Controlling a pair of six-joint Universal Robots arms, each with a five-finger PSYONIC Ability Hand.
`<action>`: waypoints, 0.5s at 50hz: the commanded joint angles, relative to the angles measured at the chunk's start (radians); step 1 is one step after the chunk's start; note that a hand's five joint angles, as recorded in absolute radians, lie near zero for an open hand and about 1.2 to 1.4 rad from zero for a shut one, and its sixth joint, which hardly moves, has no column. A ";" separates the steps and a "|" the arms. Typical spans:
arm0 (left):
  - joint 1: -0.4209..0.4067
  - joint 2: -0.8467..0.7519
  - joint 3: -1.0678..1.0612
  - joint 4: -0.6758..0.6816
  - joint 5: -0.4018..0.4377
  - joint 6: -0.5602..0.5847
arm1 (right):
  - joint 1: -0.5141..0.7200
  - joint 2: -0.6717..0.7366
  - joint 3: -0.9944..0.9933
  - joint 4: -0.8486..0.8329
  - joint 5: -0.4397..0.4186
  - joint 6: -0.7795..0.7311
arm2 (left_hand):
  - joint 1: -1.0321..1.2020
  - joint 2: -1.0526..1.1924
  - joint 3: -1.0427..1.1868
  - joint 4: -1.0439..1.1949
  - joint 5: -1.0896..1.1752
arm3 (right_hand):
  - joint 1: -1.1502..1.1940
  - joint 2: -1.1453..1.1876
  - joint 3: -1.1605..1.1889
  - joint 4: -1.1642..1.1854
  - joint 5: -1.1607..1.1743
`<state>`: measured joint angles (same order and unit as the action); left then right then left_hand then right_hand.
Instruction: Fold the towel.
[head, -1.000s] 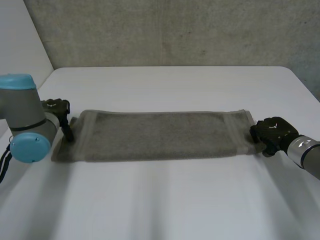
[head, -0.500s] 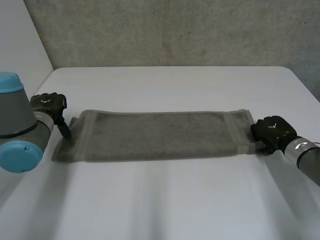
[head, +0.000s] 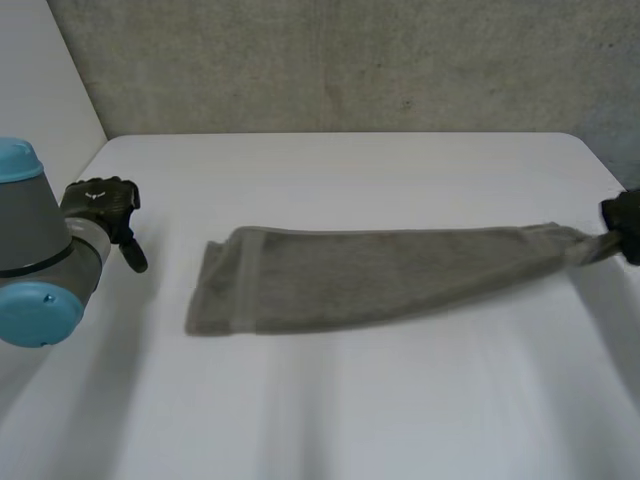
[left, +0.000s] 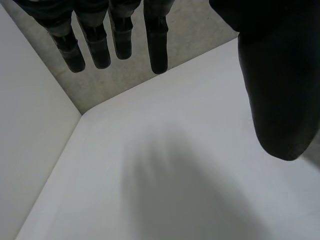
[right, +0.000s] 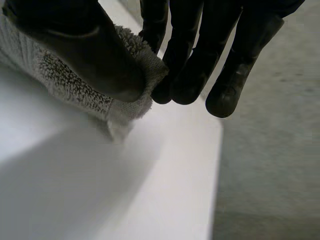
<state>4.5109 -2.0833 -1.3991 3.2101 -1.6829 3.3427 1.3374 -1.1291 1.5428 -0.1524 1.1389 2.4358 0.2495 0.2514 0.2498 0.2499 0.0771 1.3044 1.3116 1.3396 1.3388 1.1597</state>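
Note:
A grey-brown towel (head: 370, 278) lies stretched across the middle of the white table (head: 330, 400), its right end drawn into a narrow tip and raised. My right hand (head: 624, 216) at the table's right edge is shut on that end. In the right wrist view the thumb (right: 95, 55) pinches the towel's edge (right: 75, 85) against the fingers (right: 195, 60). My left hand (head: 103, 208) hovers left of the towel, apart from its left end (head: 215, 290). Seen from the left wrist, its fingers (left: 115, 35) hang straight and its thumb (left: 275, 90) stands apart, holding nothing.
A rough concrete wall (head: 340, 60) runs behind the table. A pale panel (head: 40, 90) stands at the left. The table's right edge (right: 215, 165) lies just beyond my right hand. My left arm's blue-capped joint (head: 35, 310) sits at the near left.
My right hand has closed on the towel's right end and pulled it right and up. The whole towel slid right, away from my left hand, which rose off its left edge.

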 joint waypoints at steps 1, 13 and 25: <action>-0.001 0.014 0.003 -0.001 0.014 -0.002 | 0.072 -0.046 -0.163 0.129 0.009 0.017 | -0.004 -0.006 -0.004 -0.004 -0.006 | 0.092 0.085 0.057 0.057 0.062; -0.038 0.026 0.009 -0.001 0.008 -0.005 | 0.776 0.142 -0.458 0.166 0.197 0.045 | -0.010 -0.012 -0.010 -0.010 -0.012 | 0.092 0.085 0.057 0.057 0.062; -0.067 0.014 0.002 0.001 0.006 -0.006 | 1.126 0.560 -0.798 0.191 0.225 0.020 | -0.012 -0.014 -0.013 -0.013 -0.015 | -0.392 -0.399 -0.427 -0.426 -0.421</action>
<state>4.4560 -2.0604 -1.3938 3.2105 -1.6758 3.3364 2.3543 -0.7656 0.9055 0.0048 1.3573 2.4730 0.2493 0.2493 0.2494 0.2494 0.0722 1.3032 1.3140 1.3265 1.3217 1.1480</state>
